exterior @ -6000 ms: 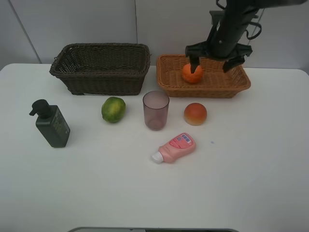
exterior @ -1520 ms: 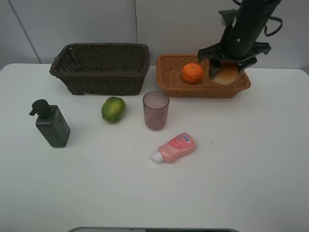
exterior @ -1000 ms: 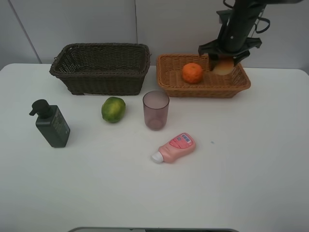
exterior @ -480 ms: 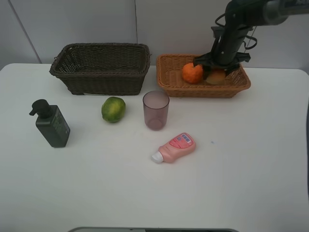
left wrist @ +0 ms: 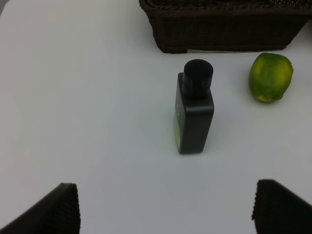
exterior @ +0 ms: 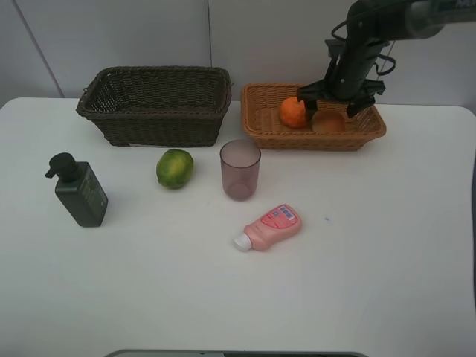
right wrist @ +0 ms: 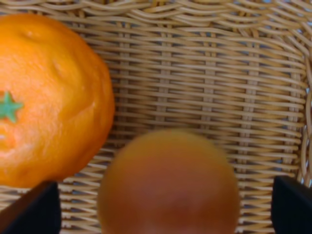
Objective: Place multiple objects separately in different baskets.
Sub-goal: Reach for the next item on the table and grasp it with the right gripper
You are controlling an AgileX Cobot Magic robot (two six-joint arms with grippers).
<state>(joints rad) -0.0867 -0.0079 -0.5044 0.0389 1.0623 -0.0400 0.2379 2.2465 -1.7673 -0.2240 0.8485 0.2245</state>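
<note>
**White table, two baskets: peach let go beside the orange**

The white table [exterior: 372, 260] is carrying a dark brown basket [exterior: 155, 104] at the back left and a light tan basket [exterior: 260, 123] at the back right. You are holding the right gripper [exterior: 328, 111] low inside the tan basket, its jaws spread wide. The peach [exterior: 328, 121] is lying on the weave between them, clear of both fingers, and it is sitting just beside the orange [exterior: 294, 111], whose green stem star is facing up. Half a second ago the fingers were closed around the peach; six seconds ago it was lying on the table next to the cup.

On the table, the mauve cup [exterior: 240, 169] is standing upright, mouth up. The pink bottle [exterior: 271, 226] is lying on its side, with its long axis running diagonally and its white cap pointing toward the front left. The dark green pump bottle [exterior: 80, 192] is standing upright, nozzle pointing left. The green fruit [exterior: 175, 168] is resting between that bottle and the cup. None of these four is sitting differently from the earlier frames.

Your left gripper [left wrist: 165, 209] is hovering over bare table near the pump bottle, jaws wide apart and holding nothing.
</note>
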